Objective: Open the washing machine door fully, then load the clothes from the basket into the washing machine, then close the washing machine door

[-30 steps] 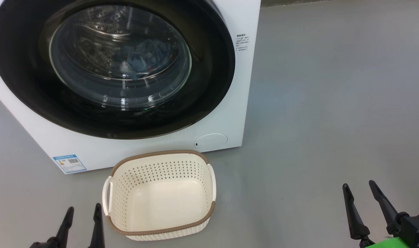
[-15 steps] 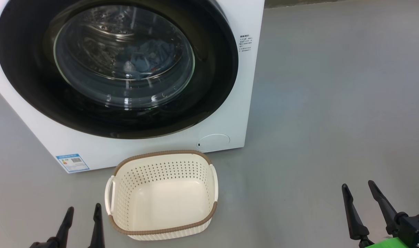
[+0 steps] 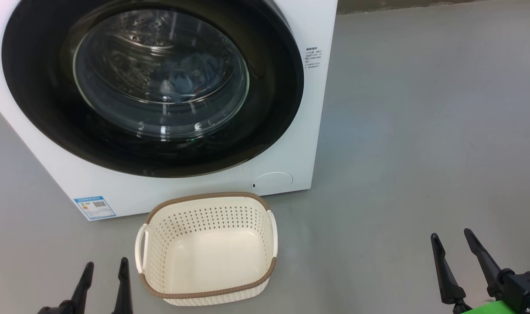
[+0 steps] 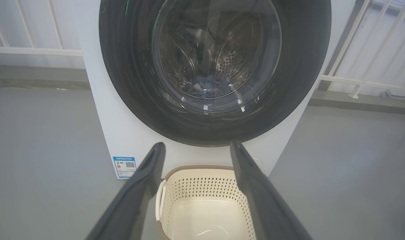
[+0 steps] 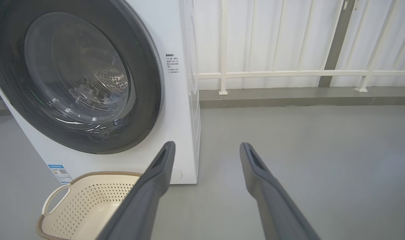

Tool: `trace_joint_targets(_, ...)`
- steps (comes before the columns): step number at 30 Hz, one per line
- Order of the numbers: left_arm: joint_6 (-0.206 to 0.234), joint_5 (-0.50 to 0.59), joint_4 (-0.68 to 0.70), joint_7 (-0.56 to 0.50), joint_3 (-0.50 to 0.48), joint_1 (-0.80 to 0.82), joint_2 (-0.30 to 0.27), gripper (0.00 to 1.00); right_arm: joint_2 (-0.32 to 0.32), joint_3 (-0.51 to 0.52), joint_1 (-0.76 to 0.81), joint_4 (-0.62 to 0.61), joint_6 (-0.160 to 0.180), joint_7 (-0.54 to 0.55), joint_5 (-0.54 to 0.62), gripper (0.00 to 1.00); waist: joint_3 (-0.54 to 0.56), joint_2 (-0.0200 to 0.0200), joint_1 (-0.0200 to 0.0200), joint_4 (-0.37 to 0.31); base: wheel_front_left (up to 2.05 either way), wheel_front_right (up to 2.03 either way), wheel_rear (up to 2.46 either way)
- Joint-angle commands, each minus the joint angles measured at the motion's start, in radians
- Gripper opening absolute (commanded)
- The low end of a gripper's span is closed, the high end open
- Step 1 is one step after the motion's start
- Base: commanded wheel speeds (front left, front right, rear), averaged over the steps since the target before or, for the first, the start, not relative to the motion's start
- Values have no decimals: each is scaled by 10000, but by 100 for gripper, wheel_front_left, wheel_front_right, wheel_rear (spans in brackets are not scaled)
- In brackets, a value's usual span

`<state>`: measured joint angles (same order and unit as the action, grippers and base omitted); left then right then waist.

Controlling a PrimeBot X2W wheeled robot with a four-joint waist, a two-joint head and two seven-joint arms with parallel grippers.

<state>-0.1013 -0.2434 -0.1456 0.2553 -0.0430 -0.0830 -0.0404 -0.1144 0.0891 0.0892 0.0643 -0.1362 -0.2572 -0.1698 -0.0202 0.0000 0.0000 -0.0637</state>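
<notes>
**Head view.** A white boxy front-loading washing machine (image 3: 195, 192) spans nine to twelve o'clock. Its large round glossy black door with a clear glass bowl window (image 3: 47, 113) sits flush against the front, shut. Behind the glass, a small bundle of light blue clothes (image 3: 188, 76) lies in the steel drum. At six o'clock a cream-white perforated plastic basket with a brown woven-look rim (image 3: 212, 196) stands on the grey floor (image 3: 422, 131) just in front of the machine, with nothing in it. The left gripper (image 3: 107, 262) at seven o'clock and the right gripper (image 3: 450, 233) at five o'clock both have their dark fingers spread apart, holding nothing, well clear of the door.

Over the last second, machine and basket have slid slightly right and down together. The camera shifted. The things did not, and the grippers kept their places.

**Left wrist view.** The door fills twelve o'clock, closed, with the clothes low inside the drum. The basket is at six o'clock between the parted fingers, and a blue label (image 4: 124, 166) is at eight o'clock.

**Right wrist view.** The shut door is at ten o'clock, the basket at eight o'clock, and a white railing (image 5: 289, 73) at one o'clock.

Judging by this, nothing is still being handled. Loading and closing look complete.
</notes>
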Motion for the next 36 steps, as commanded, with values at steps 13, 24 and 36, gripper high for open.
trace_joint_targets(13, 86, -58, 197, 65, -295, 148, -99, 100, -149, -251, -115, -214, 55, -46, 43, 100, 95, 0, 0, 39, 0, 0, 0)
trace_joint_targets(24, 113, -85, 207, 65, -269, 139, -99, 100, -162, -247, -122, -213, 55, -46, 29, 100, 154, 0, 0, 69, 0, 0, 0)
trace_joint_targets(36, 82, -300, -633, -98, 38, -64, 210, 0, 206, -86, 77, 678, -1, 54, -246, 0, 181, 0, 1, 80, 0, 0, 0)
